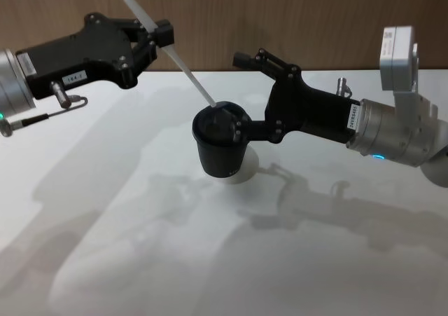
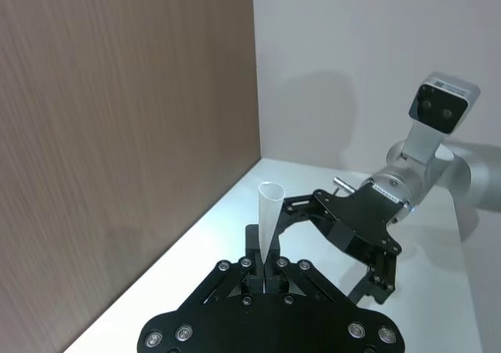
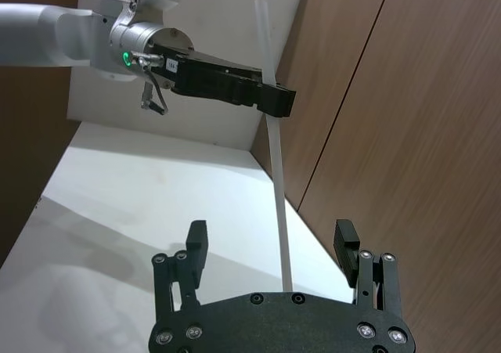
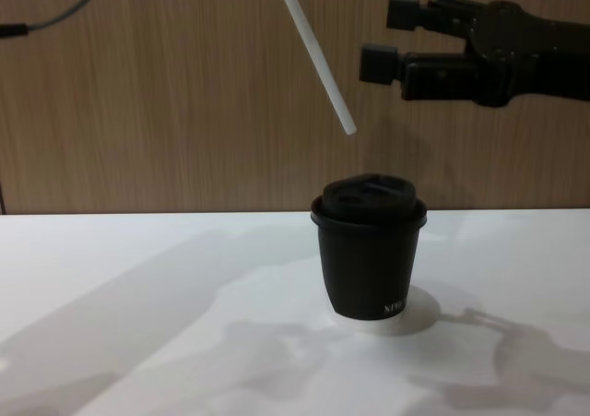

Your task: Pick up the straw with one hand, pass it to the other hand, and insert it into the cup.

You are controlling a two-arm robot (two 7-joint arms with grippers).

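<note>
Wood-panelled wall (image 4: 138,112) sits right behind the white desk (image 1: 105,211), which spreads wide in front of the cup (image 1: 220,155). Left pincer (image 1: 162,34) is clenched on the straw (image 1: 183,67), high at back left. The straw slants down, its lower tip just above the cup's lid, not touching. Right pincer (image 1: 241,94) hangs released, fingers wide apart, raised beside the lid, arm reaching in from the right.

Perhaps a lab: white table (image 1: 140,260), wood-panelled wall (image 1: 294,15).
</note>
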